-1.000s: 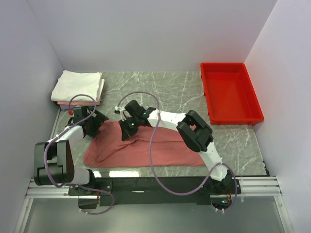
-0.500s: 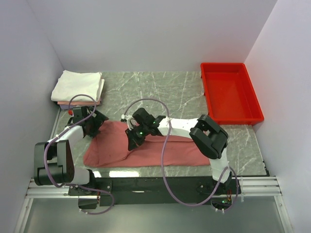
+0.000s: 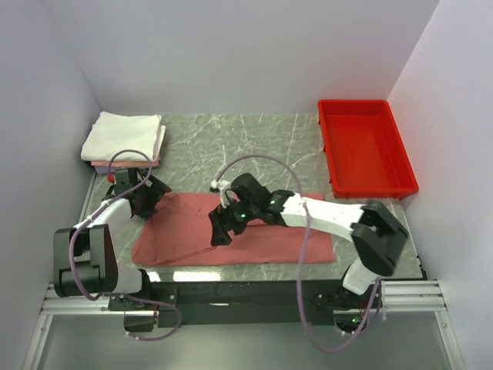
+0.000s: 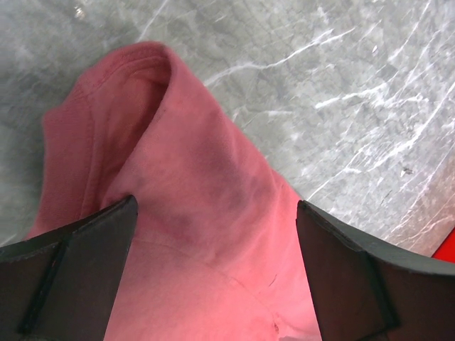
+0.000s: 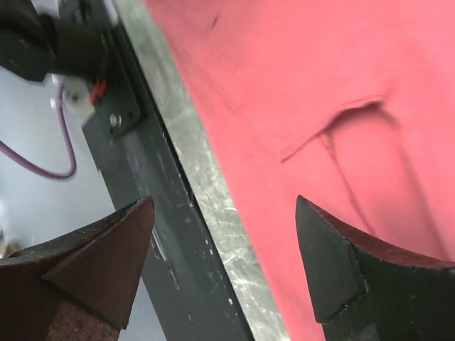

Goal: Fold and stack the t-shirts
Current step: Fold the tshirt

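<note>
Lying flat, one salmon-red t-shirt [image 3: 266, 235] under left fingers [image 4: 78, 266] and right fingers [image 5: 345, 266], both spread; one folded stack [image 3: 123, 137], one tray [image 3: 330, 146].

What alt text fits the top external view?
A salmon-red t-shirt lies flat on a marble table, the right hand open over it, the left hand open at its far-left corner. Folded shirts sit far left, a red tray far right.

A t-shirt [image 3: 181, 231] lies spread along the near edge of the worktop [image 3: 254, 146]. Behind it, in the far left corner, sits a stack of folded t-shirts [image 3: 123, 137] — a tray [image 3: 362, 150] sits far right. The left end effector [image 3: 154, 193] is over the spread shirt's far left corner, the right end effector [image 3: 219, 231] over its near-left part.
</note>
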Robot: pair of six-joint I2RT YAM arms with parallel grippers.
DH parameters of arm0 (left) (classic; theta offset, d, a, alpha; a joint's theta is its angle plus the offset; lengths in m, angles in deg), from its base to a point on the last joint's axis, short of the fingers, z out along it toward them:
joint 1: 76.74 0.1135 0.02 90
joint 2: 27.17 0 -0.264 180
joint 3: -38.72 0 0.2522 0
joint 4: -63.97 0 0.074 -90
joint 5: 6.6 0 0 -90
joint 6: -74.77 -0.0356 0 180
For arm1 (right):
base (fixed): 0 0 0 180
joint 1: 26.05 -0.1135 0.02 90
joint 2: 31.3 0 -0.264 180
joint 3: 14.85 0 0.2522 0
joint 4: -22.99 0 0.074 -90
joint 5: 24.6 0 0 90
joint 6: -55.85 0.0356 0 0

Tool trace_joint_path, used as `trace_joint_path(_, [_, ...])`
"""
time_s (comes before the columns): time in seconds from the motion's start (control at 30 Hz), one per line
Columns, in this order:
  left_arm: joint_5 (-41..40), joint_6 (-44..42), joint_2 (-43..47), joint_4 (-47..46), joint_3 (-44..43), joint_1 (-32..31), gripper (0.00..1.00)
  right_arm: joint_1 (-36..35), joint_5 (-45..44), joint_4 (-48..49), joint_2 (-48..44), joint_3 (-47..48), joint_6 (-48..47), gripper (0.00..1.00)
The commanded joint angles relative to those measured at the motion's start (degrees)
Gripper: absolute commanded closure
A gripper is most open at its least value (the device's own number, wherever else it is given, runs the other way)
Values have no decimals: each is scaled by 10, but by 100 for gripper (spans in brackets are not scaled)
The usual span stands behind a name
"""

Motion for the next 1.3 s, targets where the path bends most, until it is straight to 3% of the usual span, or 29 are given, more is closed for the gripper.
trace_joint_path(0.0, [-10, -10, 41, 35, -9, 3, 1, 28, -102, -5, -71, -28, 29, 13])
trace_joint_path(0.13, [-30, 16, 112, 55, 24, -16, 1, 116, -127, -4, -102, -72, 67, 12])
trace_joint_path(0.27, [-49, 48, 203, 62, 76, -78, 0, 191, -183, -43, -89, -67, 94, 12])
trace_joint_path(0.53, [-75, 85, 220, 63, 114, -120, 1, 247, -213, -85, -24, -66, 120, 12])
trace_joint_path(0.8, [-89, 81, 63, 31, 60, -171, 1, 251, -177, -72, 6, -140, 114, 12])
trace_joint_path(0.97, [-103, 92, -65, -1, -13, -239, 1, 228, -149, -68, -60, -209, 129, 13])
trace_joint_path(1.03, [-121, 91, -110, 1, -83, -267, 1, 197, -141, -75, -87, -237, 137, 12])
trace_joint_path(1.17, [-123, 78, -284, 36, -245, -290, 1, 138, -87, -59, -142, -263, 162, 12])
trace_joint_path(1.27, [-119, 68, -404, 79, -443, -308, 1, 83, -51, -32, -149, -257, 178, 12])
